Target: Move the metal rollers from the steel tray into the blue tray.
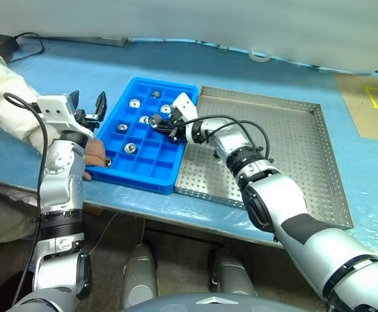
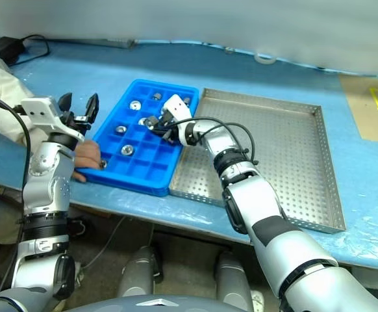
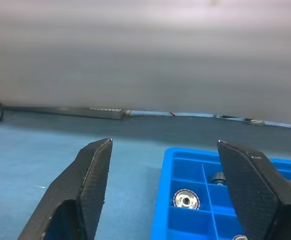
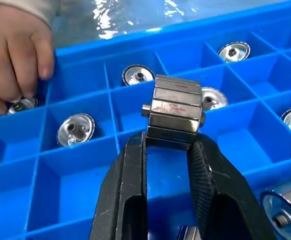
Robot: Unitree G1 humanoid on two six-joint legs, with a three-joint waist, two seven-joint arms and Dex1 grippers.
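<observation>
The blue tray (image 1: 151, 170) lies on the table left of the steel tray (image 1: 286, 149), whose perforated floor shows bare. Several metal rollers (image 1: 130, 147) sit in separate compartments of the blue tray (image 4: 85, 175). My right gripper (image 4: 168, 142) hangs over the middle of the blue tray, shut on one metal roller (image 4: 175, 111) held by its sides. That held roller (image 1: 156, 120) is clear of the compartments. My left gripper (image 1: 88, 104) is open and empty, raised beside the blue tray's left edge (image 3: 161, 200).
A person's hand (image 1: 95, 155) rests in the blue tray's near-left corner, fingers on a roller (image 4: 21, 104) there; the cream sleeve (image 1: 4, 91) runs off to the left. A black adapter and cable (image 1: 0, 44) and a tape roll (image 1: 260, 56) lie at the back.
</observation>
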